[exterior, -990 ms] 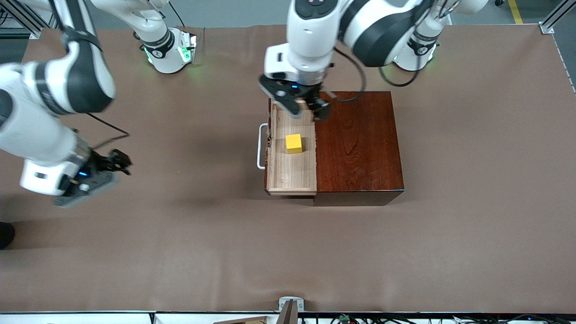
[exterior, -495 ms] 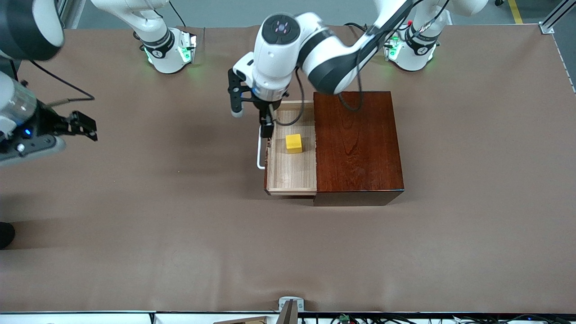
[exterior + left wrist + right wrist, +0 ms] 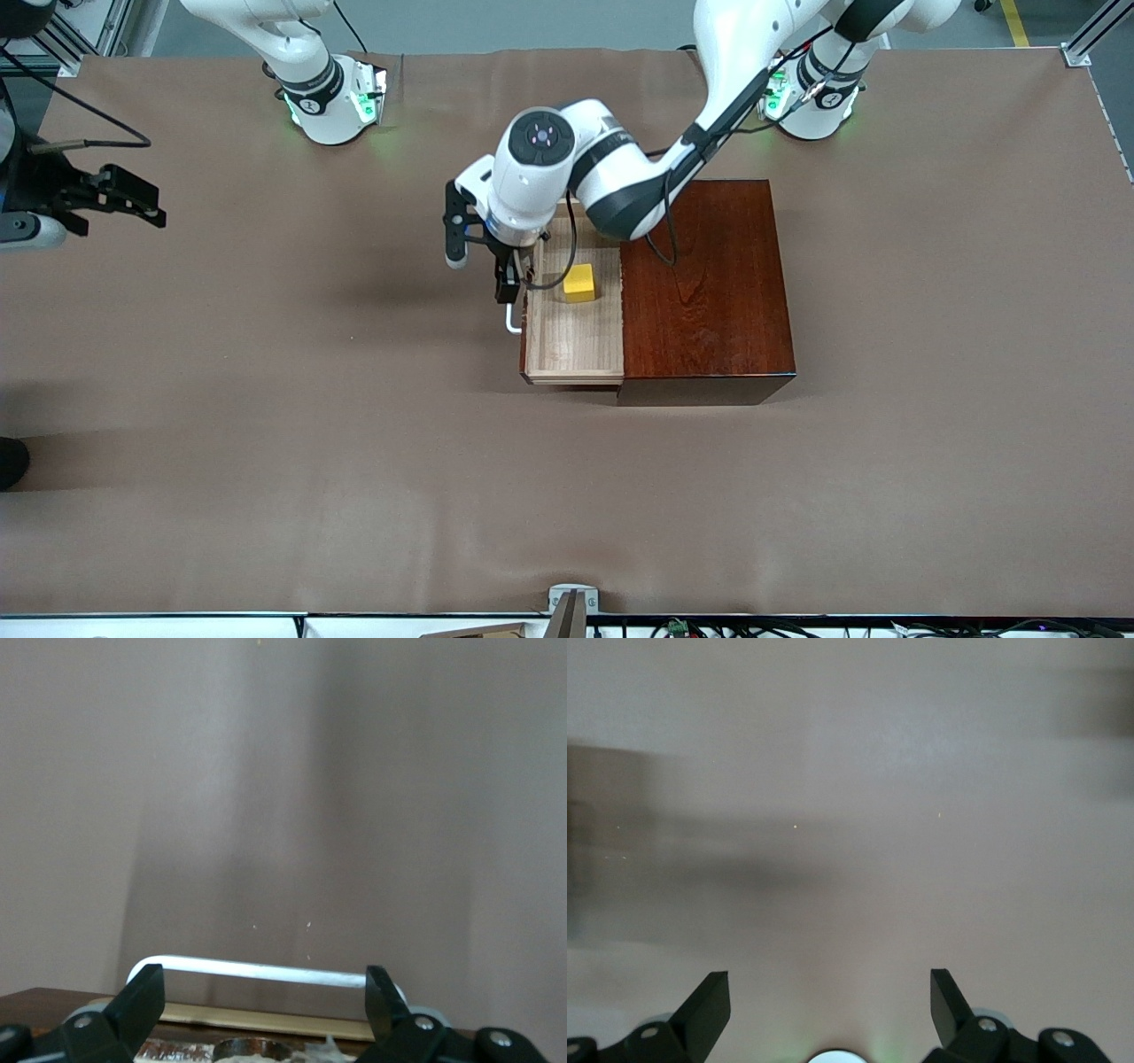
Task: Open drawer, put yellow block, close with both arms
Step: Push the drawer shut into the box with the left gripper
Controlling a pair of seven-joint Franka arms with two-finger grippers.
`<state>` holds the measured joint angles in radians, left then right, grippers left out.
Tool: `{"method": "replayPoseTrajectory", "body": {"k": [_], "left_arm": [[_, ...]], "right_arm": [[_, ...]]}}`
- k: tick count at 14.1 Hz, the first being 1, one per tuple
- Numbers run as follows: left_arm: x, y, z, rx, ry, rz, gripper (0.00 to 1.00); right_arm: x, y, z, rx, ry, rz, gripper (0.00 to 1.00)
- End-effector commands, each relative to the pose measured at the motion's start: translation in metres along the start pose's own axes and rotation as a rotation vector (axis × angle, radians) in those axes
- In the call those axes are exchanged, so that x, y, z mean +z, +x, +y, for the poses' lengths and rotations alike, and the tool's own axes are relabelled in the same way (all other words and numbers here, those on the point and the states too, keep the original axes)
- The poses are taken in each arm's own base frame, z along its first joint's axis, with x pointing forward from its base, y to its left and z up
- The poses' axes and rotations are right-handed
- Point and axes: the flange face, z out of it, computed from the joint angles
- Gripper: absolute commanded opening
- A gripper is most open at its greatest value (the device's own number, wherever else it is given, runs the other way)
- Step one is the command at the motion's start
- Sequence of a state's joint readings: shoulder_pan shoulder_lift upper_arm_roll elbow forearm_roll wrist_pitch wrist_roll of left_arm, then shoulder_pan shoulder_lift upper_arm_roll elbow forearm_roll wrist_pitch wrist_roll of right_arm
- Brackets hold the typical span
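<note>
I read the dark reddish-brown wooden box point(image 3: 706, 282) as sitting past my left gripper, toward the left arm's end of the table, with the drawer point(image 3: 573, 350) pulled out of it toward the right arm's end. So the push I need, as I judge it, runs from the gripper straight into the box.

The drawer is open and the yellow block point(image 3: 579, 283) already lies inside it on the light-wood floor, just beside the left gripper on the box side and near the box's face, touching no wall that I can make out.

The white bar handle point(image 3: 266, 971) is what the closing move turns on. Its long axis runs across the drawer front, and in the left wrist view it lies parallel to the line between my two fingertips, just ahead of them.

My left gripper point(image 3: 483, 257) is right over that handle, jaws spread wide, nearly as wide as the bar is long, holding nothing.

My right gripper point(image 3: 106, 197) waits well apart at the right arm's edge of the table, also spread wide and empty. The left arm is plainly the nearer one.
</note>
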<state>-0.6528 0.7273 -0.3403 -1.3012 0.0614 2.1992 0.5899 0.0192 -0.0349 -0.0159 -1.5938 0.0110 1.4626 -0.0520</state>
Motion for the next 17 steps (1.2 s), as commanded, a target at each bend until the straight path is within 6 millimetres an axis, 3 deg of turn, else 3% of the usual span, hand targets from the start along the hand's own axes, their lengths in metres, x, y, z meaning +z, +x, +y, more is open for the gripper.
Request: {"method": "replayPoseTrajectory", "body": {"k": [1, 3, 8, 11, 17], "left_arm": [[0.010, -0.004, -0.014, 0.039, 0.009, 0.005, 1.00], [0.017, -0.007, -0.015, 0.046, 0.003, -0.005, 1.00], [0.016, -0.011, -0.016, 0.058, 0.013, -0.044, 1.00], [0.020, -0.029, -0.023, 0.039, -0.017, -0.122, 1.00], [0.018, -0.051, -0.025, 0.068, -0.017, -0.303, 1.00]], "right_arm": [[-0.008, -0.011, 0.008, 0.072, 0.012, 0.006, 1.00], [-0.024, -0.013, 0.013, 0.073, 0.020, 0.013, 1.00], [-0.023, -0.012, 0.011, 0.081, 0.032, 0.023, 1.00], [-0.021, -0.006, 0.013, 0.080, 0.029, 0.060, 1.00], [-0.019, -0.012, 0.003, 0.120, 0.031, -0.006, 1.00]]}}
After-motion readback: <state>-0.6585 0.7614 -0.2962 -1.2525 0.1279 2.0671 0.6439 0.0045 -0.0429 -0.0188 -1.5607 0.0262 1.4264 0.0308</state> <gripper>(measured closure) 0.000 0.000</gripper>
